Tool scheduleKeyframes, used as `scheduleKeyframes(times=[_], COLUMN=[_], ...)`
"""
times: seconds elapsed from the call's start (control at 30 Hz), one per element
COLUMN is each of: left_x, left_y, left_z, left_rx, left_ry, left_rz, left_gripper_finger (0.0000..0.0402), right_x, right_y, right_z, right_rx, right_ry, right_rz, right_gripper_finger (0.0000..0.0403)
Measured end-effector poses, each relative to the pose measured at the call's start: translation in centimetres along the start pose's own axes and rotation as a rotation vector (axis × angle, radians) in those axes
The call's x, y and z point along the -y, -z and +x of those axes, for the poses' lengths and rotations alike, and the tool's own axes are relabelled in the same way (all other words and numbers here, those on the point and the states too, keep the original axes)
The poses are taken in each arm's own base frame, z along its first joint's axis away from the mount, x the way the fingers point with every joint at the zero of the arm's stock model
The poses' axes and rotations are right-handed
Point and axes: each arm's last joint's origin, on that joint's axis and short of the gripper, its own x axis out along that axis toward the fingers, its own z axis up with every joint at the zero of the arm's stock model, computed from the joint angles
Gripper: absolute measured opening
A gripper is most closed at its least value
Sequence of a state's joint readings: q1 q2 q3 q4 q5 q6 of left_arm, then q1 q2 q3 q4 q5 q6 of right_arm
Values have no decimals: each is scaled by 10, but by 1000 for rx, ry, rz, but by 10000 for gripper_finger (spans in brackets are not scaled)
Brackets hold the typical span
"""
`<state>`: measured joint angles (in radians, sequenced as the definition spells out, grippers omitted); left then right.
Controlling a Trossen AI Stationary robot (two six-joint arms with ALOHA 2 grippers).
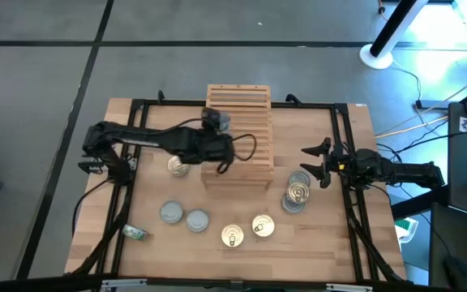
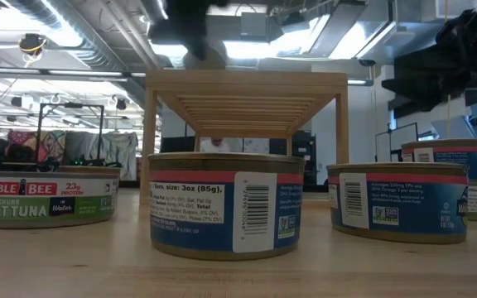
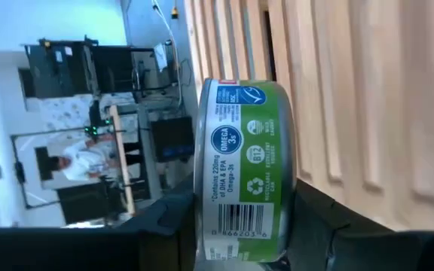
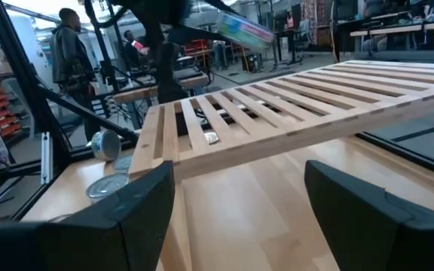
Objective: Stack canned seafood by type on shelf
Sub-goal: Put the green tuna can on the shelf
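My left gripper [image 1: 217,122] is shut on a green-labelled can [image 3: 243,165] over the far left part of the light-wood slatted shelf [image 1: 238,134]. In the right wrist view this can [image 4: 243,28] hangs above the slats [image 4: 277,105]. My right gripper [image 1: 319,160] is open and waits right of the shelf, beside a stack of cans with a gold top [image 1: 298,191]. Loose cans stand on the tabletop: one gold-topped [image 1: 178,166] left of the shelf, two silver-topped [image 1: 171,212] and two gold-topped [image 1: 232,236] nearer. A green-labelled one [image 1: 136,234] lies on its side. My left gripper pinches the green-labelled can between its two fingers [image 3: 164,222], one on each flat end [image 3: 200,188], with the labelled wall showing between them. The fingers come slanting down from the table's left. The can is lifted clear, one flat end facing the shelf's slats [image 3: 368,113].
Black frame rails [image 1: 140,122] run along the table's left and right sides. In the low view, blue-labelled cans [image 2: 226,203] and a Bumble Bee tuna can [image 2: 44,199] stand in front of the shelf [image 2: 247,99]. People show in the room behind.
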<state>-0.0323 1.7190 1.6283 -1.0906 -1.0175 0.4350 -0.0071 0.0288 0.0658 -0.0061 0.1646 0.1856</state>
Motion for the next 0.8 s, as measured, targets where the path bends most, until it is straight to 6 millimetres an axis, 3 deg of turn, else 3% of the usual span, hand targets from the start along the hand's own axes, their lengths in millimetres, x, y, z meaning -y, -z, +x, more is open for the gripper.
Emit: scheduleKeyframes(times=[0.2, 0.33, 0.5, 0.67, 0.8], left_x=[-6, -14, -22, -22, -18], left_y=[-14, -20, -18, -16, -18], left_z=[52, 76, 89, 95, 102], left_rx=[-57, -65, -32, 24, 28], left_ry=[-26, -57, -31, 53, 78], left_rz=[68, 65, 50, 43, 75], left_gripper_finger=[136, 136, 138, 163, 159], right_x=[0, 0, 0, 0, 0], right_y=[0, 0, -1, -1, -1], right_z=[0, 0, 0, 0, 0], right_rx=[-2, -3, -2, -1, 0], right_ry=[0, 0, 0, 0, 0], right_rz=[0, -1, 0, 0, 0], right_gripper_finger=[294, 294, 294, 294, 294])
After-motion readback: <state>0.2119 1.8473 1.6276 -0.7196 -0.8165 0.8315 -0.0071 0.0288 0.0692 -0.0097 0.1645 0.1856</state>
